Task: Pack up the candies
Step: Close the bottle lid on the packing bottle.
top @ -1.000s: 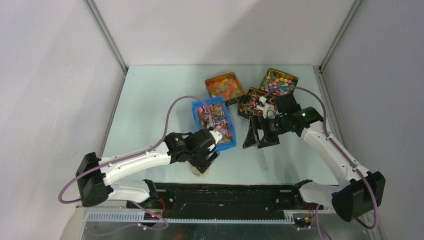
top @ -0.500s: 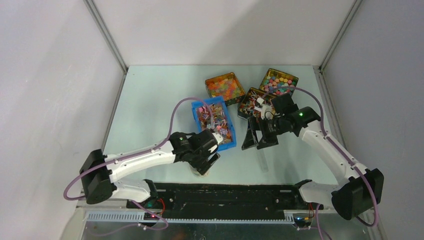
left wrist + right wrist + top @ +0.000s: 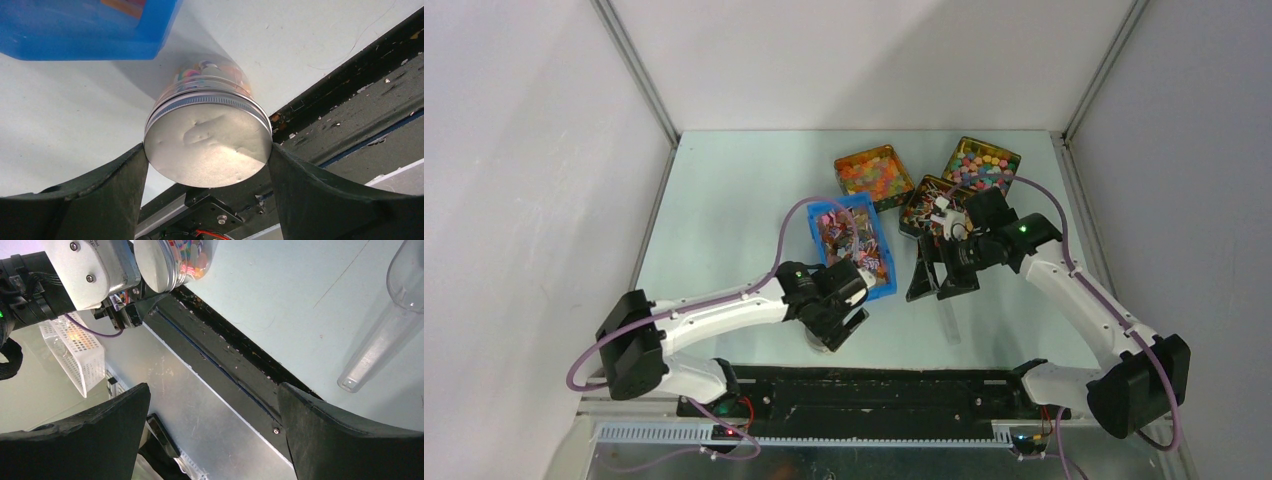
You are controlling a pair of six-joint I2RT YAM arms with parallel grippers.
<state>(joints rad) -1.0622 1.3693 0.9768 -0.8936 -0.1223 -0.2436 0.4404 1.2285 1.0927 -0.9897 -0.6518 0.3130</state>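
Surface: pale green table (image 3: 724, 200), with a black rail (image 3: 874, 385) along its near edge.
Room: white wall panels (image 3: 874, 60) close in the left, far and right sides, with metal posts at the far corners.
Left gripper (image 3: 208, 150): near centre of the table; its fingers press on both sides of the lid (image 3: 200, 127) of the jar (image 3: 212, 80).
Right gripper (image 3: 934, 283): spread wide, holding nothing, above the table right of the blue bin (image 3: 816, 232).
Candies (image 3: 849, 238): most lie in the blue bin at mid-table and in the three gold tins. Coloured pieces also show through the jar's glass, just near of the bin.
Change, left arm: its base link and elbow now sit further right. The gripper stays over the jar.
Change, right arm: it has barely moved, jaws as wide as before.
Change, containers: the bin, the tins and the clear tube (image 3: 948, 320) lie where they lay.
Count, arms: two.
Count, gold tins: three at far right, namely the orange-sweet tin (image 3: 862, 154), the pastel-sweet tin (image 3: 994, 146) and the third tin (image 3: 910, 205), partly hidden by the right arm.
Count, others: one blue bin, one jar with one lid, and one clear tube lying near of the right gripper.
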